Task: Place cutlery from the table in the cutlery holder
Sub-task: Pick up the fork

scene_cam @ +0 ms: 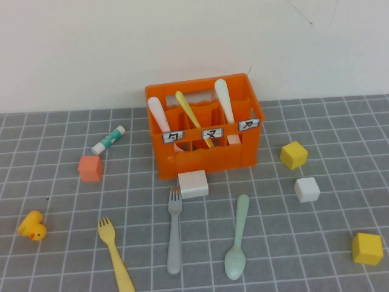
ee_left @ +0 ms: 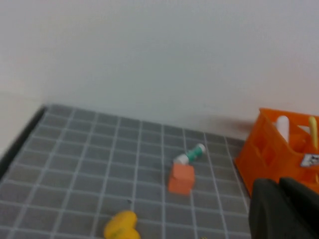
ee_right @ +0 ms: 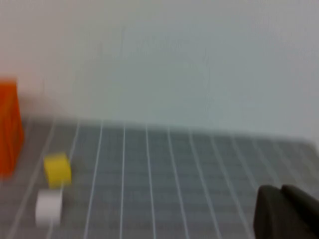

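Nearest me on the table [scene_cam: 55, 255], left to right: yellow fork [scene_cam: 115, 255], grey fork [scene_cam: 174, 230], mint spoon [scene_cam: 237, 237]. Behind them stands the cutlery holder [scene_cam: 206, 157]. My left gripper [ee_left: 279, 209] and right gripper [ee_right: 284, 211] hang raised, jaws together, holding nothing.

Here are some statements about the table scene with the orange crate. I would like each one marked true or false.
1. The grey fork lies on the table. True.
2. The mint-green spoon stands inside the cutlery holder. False: it lies on the table.
3. The yellow fork lies left of the grey fork. True.
4. The left gripper holds a fork. False: it is shut on nothing.
5. The right gripper is open. False: it is shut.
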Robot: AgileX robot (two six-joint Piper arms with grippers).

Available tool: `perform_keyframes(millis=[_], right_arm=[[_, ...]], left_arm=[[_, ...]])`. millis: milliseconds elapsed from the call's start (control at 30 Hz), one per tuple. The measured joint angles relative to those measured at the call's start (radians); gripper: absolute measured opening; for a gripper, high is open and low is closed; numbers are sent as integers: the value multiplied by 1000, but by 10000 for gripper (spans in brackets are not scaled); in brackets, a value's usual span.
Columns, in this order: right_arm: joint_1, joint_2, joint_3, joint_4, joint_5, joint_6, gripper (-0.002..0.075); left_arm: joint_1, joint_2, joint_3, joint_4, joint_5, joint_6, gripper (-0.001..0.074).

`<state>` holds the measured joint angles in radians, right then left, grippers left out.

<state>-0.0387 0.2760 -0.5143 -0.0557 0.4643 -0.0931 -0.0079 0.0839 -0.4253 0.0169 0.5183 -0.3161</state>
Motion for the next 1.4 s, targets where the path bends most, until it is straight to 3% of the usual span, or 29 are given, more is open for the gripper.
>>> perform_keyframes(millis=[100,267,333,533,700,800,967,1100,1400], right_arm=[[0,79,20,43,109,-114,-3],[6,206,24,228,263,-405,-3],[12,251,24,294,296,-492,-3],[14,355,24,448,327,-652,-3],[14,381,24,475,336,-673,-3],[14,387,24,477,353,-675,-3],[14,387,24,500,341,-677,-3],[14,387,24,521,321,-677,-3],[14,389,24,579,282,-677,-3]], left_arm=[[0,13,36,-182,31,90,-1],[0,86,37,-587,196,530,-1],[0,129,33,-659,232,585,-1],[0,298,-10,-569,217,418,-1],[0,499,-127,-358,376,242,2],[0,610,-187,-288,476,234,18],[0,706,-211,-298,491,288,30],[0,745,-213,-513,486,357,31],[0,748,-213,-1160,412,813,31]])
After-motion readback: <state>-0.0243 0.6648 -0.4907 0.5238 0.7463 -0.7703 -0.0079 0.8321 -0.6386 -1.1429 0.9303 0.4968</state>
